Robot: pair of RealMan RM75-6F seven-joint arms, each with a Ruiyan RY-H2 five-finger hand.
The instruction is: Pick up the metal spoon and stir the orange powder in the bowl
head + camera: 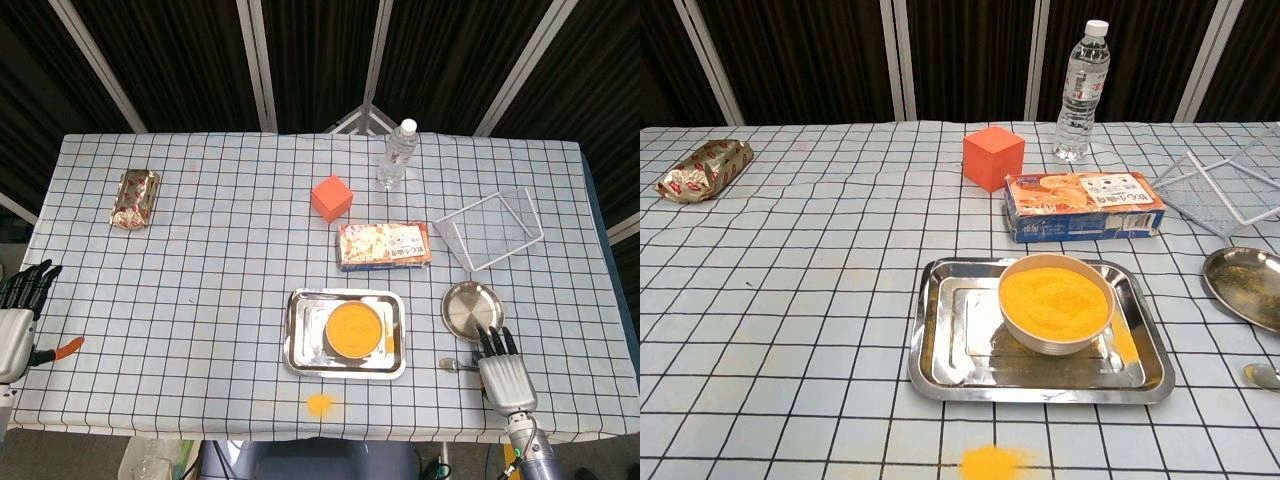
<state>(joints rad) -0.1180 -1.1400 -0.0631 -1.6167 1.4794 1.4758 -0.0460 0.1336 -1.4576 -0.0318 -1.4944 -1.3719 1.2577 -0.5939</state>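
Table edge (pixel 560 437): right robot hand (pixel 503 372) over spoon (pixel 455 364).

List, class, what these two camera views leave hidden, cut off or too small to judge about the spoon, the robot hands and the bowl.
- Metal spoon: head view shows its bowl and part of its handle; the right robot hand covers the rest. Chest view cuts it at the right edge.
- Whether that robot hand grips the handle: hidden beneath it.
- Left robot hand: cut off by the head view's left edge; absent from chest view.
- Depth of orange powder in the bowl: walls hide it.
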